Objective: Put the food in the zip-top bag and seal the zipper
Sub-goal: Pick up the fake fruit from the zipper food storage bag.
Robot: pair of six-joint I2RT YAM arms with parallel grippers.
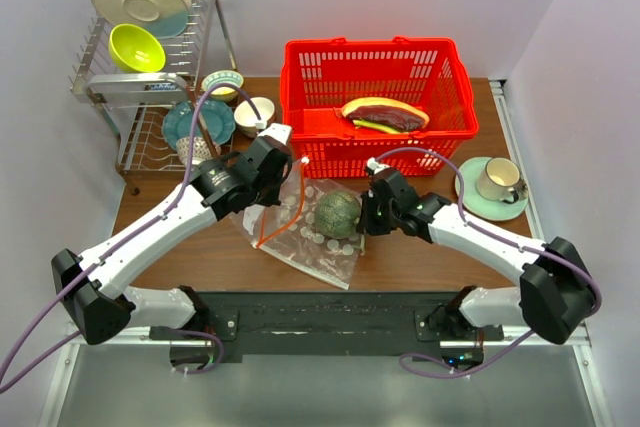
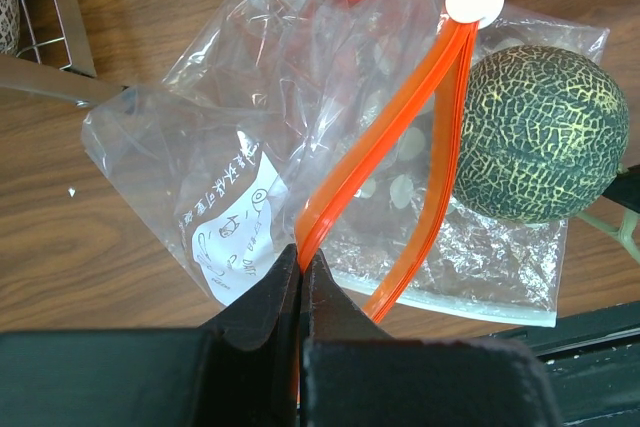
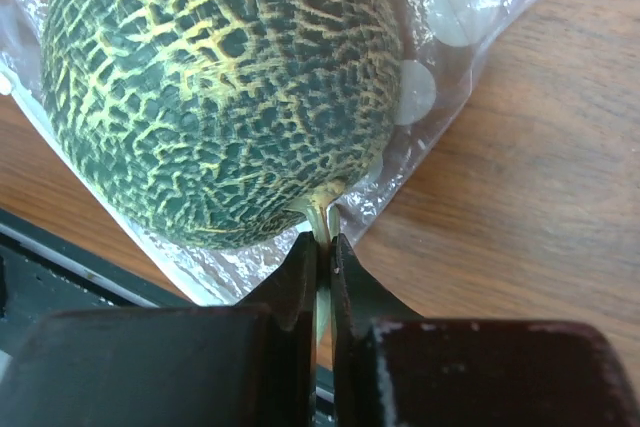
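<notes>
Melon (image 1: 338, 215), seemingly on dotted bag (image 1: 322, 255)

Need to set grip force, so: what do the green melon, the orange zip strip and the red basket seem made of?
Dark green melon: probably hard rind, matt, with pale netting pattern. Zipper: smooth, slightly glossy flexible plastic; it bends in a loop. Basket: rigid glossy red plastic, moulded lattice walls.

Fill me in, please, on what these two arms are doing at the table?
The left gripper is pinched shut on the zipper of the zip-top bag. The right gripper is shut on the stem of the dark green melon, which rests on plastic beside the bag's mouth. The red-brown slab and green stalks lie in the red basket.
</notes>
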